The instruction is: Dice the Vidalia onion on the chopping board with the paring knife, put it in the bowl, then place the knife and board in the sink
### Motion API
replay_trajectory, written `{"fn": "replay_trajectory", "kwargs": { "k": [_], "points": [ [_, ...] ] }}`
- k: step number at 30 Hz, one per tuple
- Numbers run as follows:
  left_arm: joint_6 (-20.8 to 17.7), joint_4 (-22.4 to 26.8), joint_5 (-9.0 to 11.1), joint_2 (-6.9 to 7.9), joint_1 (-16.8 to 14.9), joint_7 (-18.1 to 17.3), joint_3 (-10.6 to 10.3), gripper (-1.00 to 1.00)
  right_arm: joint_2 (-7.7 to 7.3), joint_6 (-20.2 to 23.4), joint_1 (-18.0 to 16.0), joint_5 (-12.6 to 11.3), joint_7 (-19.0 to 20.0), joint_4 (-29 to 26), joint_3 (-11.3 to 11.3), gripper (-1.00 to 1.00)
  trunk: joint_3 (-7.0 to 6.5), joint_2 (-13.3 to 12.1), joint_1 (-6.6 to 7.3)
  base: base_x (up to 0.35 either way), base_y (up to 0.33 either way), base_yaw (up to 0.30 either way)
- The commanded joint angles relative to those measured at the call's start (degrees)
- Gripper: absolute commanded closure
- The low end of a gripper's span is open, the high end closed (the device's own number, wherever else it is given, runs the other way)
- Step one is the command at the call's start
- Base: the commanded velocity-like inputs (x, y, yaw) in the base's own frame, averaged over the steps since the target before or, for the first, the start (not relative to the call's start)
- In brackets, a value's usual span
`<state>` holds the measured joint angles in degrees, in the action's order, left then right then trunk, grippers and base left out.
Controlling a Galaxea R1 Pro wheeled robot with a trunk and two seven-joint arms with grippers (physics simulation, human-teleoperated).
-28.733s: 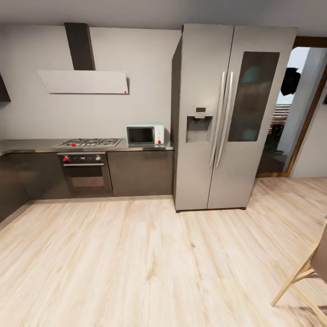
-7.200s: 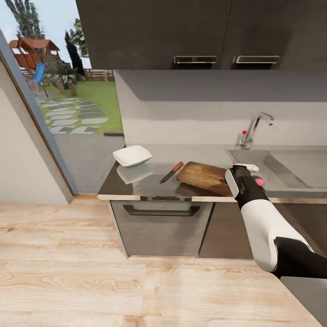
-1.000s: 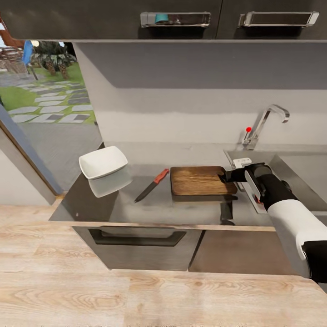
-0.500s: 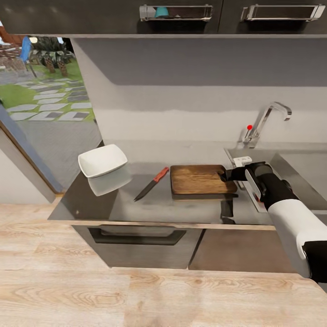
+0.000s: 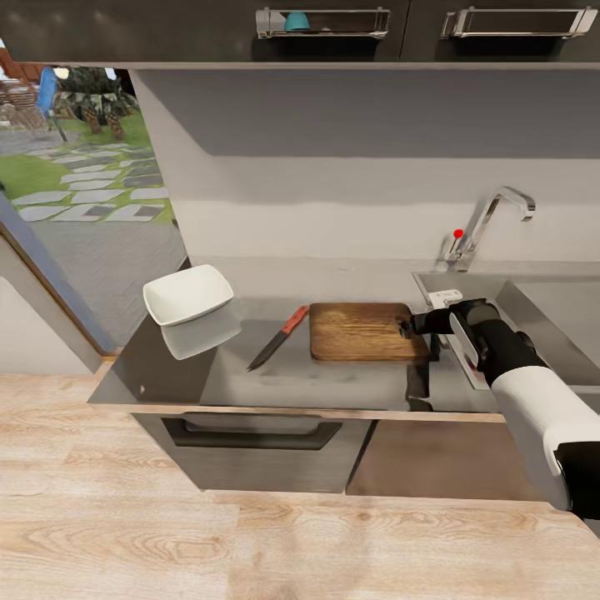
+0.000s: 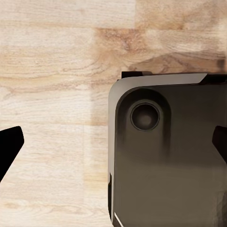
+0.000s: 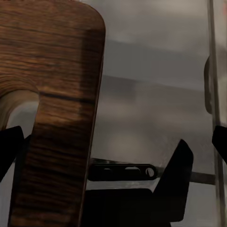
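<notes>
The brown wooden chopping board point(image 5: 362, 331) lies flat on the grey steel countertop point(image 5: 333, 379). Left of it rests the paring knife point(image 5: 277, 337), its red handle toward the wall. Further left, near the counter's end, the white square bowl point(image 5: 190, 296) sits. My right gripper point(image 5: 410, 327) is at the board's right end. In the right wrist view the right gripper point(image 7: 118, 142) is open, with the slot-handle end of the board point(image 7: 56, 71) between its fingers. The sink point(image 5: 508, 287) lies to the right, behind my arm. The onion is hidden. My left gripper point(image 6: 113, 142) hangs open over the floor.
A chrome faucet point(image 5: 492, 218) with a red knob stands behind the sink. Dark wall cabinets point(image 5: 333, 33) hang above the counter. The counter ends at the left beside a glass wall onto a garden. A dark appliance front point(image 5: 250, 450) sits below. My base point(image 6: 165, 156) is under the left gripper.
The chopping board has come down flat onto the counter, with my right gripper at its handle end. The knife and bowl have not moved.
</notes>
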<state>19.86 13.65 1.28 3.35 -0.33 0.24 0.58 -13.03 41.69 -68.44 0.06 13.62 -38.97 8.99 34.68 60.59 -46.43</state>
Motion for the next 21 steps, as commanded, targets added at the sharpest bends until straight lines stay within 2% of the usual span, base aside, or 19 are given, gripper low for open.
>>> {"fn": "replay_trajectory", "kwargs": {
  "k": [1,12,21],
  "points": [
    [0.2,0.0,0.1,-0.01,0.0,0.0,0.0,-1.0,-0.07,0.2,0.0,0.0,0.1,-0.1,0.2,-1.0,0.05,0.0,0.0,0.0,0.0,0.0],
    [0.2,0.0,0.1,-0.01,0.0,0.0,0.0,-1.0,-0.2,0.2,0.0,0.0,0.3,-0.1,-0.1,-1.0,0.05,0.0,0.0,0.0,0.0,0.0],
    [0.2,0.0,0.1,-0.04,0.0,0.0,0.0,-1.0,-1.64,0.2,0.0,0.0,5.8,-0.8,-0.8,-1.0,0.05,0.0,0.0,0.0,0.0,0.0]
  ]
}}
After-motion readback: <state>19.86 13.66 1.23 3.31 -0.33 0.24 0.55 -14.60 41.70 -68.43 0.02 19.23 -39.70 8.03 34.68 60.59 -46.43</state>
